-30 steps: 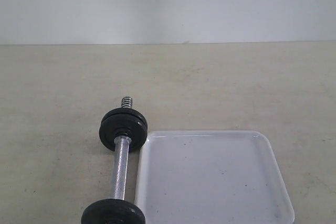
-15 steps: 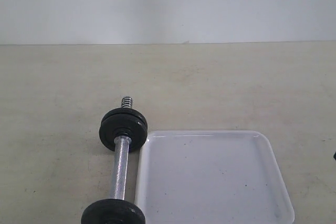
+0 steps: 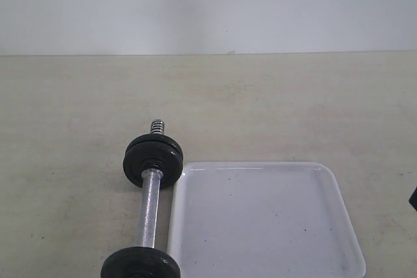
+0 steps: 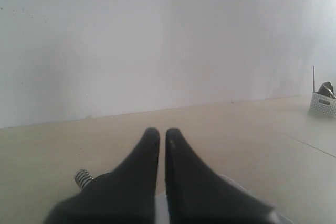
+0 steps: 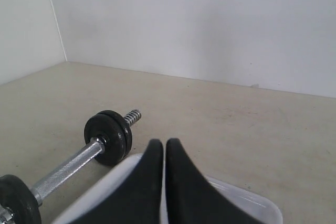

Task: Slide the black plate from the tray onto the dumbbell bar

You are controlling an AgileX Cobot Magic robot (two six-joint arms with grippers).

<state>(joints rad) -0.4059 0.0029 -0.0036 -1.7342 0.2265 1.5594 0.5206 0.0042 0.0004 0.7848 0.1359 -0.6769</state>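
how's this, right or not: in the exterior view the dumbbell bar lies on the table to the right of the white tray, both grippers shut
Not quite: the exterior view shows the dumbbell bar lying on the table to the left of the white tray, not the right. The left gripper and right gripper are indeed both shut.

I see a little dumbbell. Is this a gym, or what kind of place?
Probably not a gym, more likely a robot test bench: a plain table against a bare white wall, with a dumbbell bar, a white tray and a robot's right gripper.
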